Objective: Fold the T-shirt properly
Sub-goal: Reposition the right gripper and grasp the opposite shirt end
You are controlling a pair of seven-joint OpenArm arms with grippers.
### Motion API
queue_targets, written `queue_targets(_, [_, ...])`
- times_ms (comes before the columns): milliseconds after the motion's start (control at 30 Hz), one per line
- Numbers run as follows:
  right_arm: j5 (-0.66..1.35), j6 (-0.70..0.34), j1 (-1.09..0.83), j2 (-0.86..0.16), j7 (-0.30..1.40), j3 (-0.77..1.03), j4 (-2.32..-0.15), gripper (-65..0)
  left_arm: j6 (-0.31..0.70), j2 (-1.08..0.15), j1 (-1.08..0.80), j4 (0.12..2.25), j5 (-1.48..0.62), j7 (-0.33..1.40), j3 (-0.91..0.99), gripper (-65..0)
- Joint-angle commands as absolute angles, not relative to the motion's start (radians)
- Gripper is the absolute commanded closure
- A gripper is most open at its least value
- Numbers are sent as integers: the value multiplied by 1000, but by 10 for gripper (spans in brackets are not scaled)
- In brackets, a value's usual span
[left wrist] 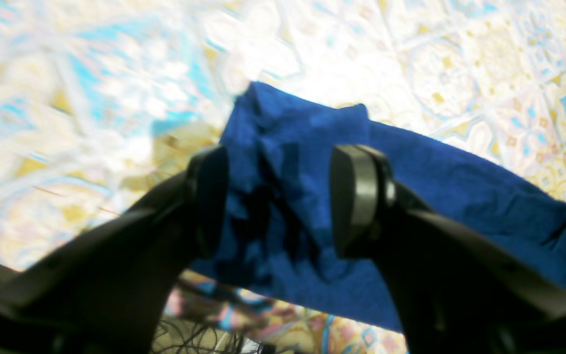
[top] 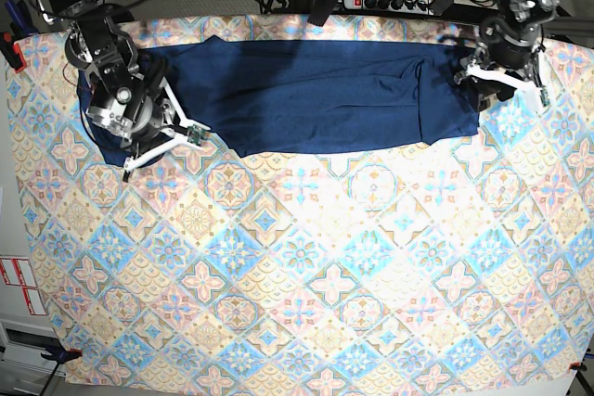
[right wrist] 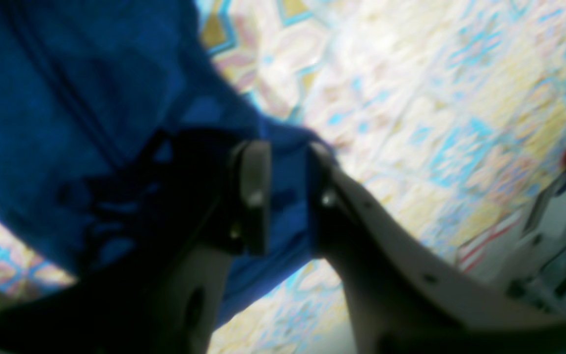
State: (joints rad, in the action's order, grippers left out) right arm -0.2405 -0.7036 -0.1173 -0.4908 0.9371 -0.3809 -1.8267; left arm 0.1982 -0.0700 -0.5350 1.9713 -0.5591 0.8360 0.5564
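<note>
The T-shirt [top: 316, 104] lies as a long band along the far edge of the tablecloth [top: 306, 275], only partly folded; left gripper [left wrist: 278, 196] and right gripper [right wrist: 288, 196] stand open over its ends, gripping nothing

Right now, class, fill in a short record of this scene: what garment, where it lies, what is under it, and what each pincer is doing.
garment: dark blue shirt, spread in a long band along the far edge
surface: pastel tiled tablecloth
left pincer: open, over one end of the shirt, cloth showing between its jaws
right pincer: jaws parted at the other end, cloth between them
fold: not finished; shirt wrinkled
</note>
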Motion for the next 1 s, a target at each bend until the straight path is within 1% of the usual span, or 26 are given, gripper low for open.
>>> queue_targets(0, [-252, -698, -104, -489, 929, -372, -1842, -128, 206, -99, -538, 1991, -584, 837, 567, -324])
queue_targets(133, [-254, -698, -104, -461, 929, -377, -1842, -127, 206, -185, -532, 1969, -601, 895, 572, -324])
queue_targets(200, [-254, -698, -105, -446, 931, -377, -1842, -127, 208, -225, -496, 1943, -604, 938, 572, -324])
queue_targets(367, [-254, -698, -111, -444, 932, -377, -1844, -127, 211, -312, -390, 1828, -604, 1086, 570, -324])
queue_targets(467, [-254, -698, -127, -444, 931, -371, -1853, -127, 278, -349, -337, 1774, -604, 1138, 524, -324])
queue_targets(533, [-254, -698, -131, -444, 932, -371, -1862, -127, 305, -366, -318, 1747, -604, 1164, 487, -327])
queue_targets(567, [-254, -698, -131, -444, 932, -371, -1865, -127, 311, -367, -317, 1741, -604, 1170, 475, -341])
queue_targets(600, [-254, -698, -131, -444, 932, -371, -1867, -127, 312, -367, -315, 1739, -604, 1168, 466, -370])
queue_targets(733, [-254, -698, -131, -444, 932, -371, -1871, -127, 312, -367, -315, 1736, -605, 1167, 430, -512])
queue_targets(800, [-254, -698, -131, -444, 932, -371, -1871, -127, 312, -366, -315, 1736, -605, 1167, 429, -563])
queue_targets(833, [-254, -698, -131, -444, 932, -371, -1871, -127, 312, -366, -315, 1736, -605, 1167, 429, -577])
queue_targets(967, [-254, -698, -131, -444, 932, -371, -1871, -127, 312, -366, -320, 1730, -596, 1167, 432, -580])
